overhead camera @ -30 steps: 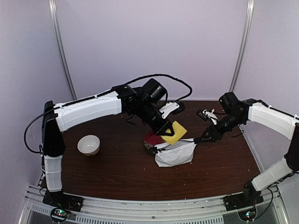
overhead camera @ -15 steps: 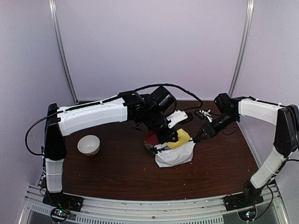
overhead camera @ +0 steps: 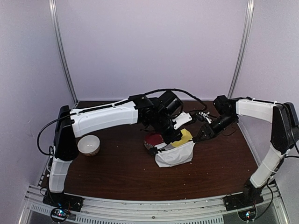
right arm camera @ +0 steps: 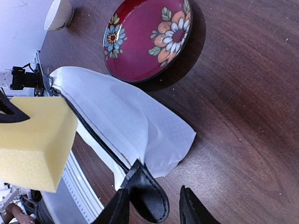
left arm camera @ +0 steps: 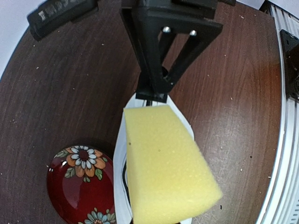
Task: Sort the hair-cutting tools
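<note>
My left gripper (overhead camera: 177, 134) is shut on a yellow sponge (overhead camera: 186, 136) just above the mouth of a white zip pouch (overhead camera: 175, 156). The sponge (left arm camera: 163, 163) hides the left fingers in the left wrist view. At the pouch's right end, my right gripper (overhead camera: 200, 136) is open. The pouch's black pull tab (right arm camera: 150, 196) lies between its fingers, against one of them. The right arm's black-and-white wrist camera and mount sit behind the right gripper. The right arm's black wrist camera shows at the far edge of the left wrist view.
A red flowered plate (overhead camera: 152, 139) sits against the pouch's left side. A white bowl (overhead camera: 88, 144) stands at the table's left. Metal rails run along the near edge (overhead camera: 149, 205). The two arms almost meet over the pouch.
The left arm has carried the sponge right and down, closer to the pouch mouth. The right gripper pulled in slightly toward the pouch's end and stays there.
</note>
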Motion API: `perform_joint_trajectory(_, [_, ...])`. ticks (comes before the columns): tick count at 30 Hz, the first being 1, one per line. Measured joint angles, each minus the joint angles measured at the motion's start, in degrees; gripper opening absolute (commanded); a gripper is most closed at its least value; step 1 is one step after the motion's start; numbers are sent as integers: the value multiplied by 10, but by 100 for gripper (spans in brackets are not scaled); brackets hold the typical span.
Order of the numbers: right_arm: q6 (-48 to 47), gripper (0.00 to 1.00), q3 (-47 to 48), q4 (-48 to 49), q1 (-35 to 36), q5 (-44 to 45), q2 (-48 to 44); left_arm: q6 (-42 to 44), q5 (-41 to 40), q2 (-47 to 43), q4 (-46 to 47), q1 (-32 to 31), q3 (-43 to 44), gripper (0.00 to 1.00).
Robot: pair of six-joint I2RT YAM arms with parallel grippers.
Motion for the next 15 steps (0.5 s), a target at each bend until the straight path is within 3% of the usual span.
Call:
perform_joint_trajectory(2, [-2,14,2,-8,0,-14,16,2,-4,6,1,0,9,0])
perform_joint_trajectory(5, [-4,6,3,-17,0,-34,22,5,-10,13,2,0,13,0])
perform_joint_trajectory(15, [-3,2,7,-22,0,-86,19,23,-73,21,35,0,-30,0])
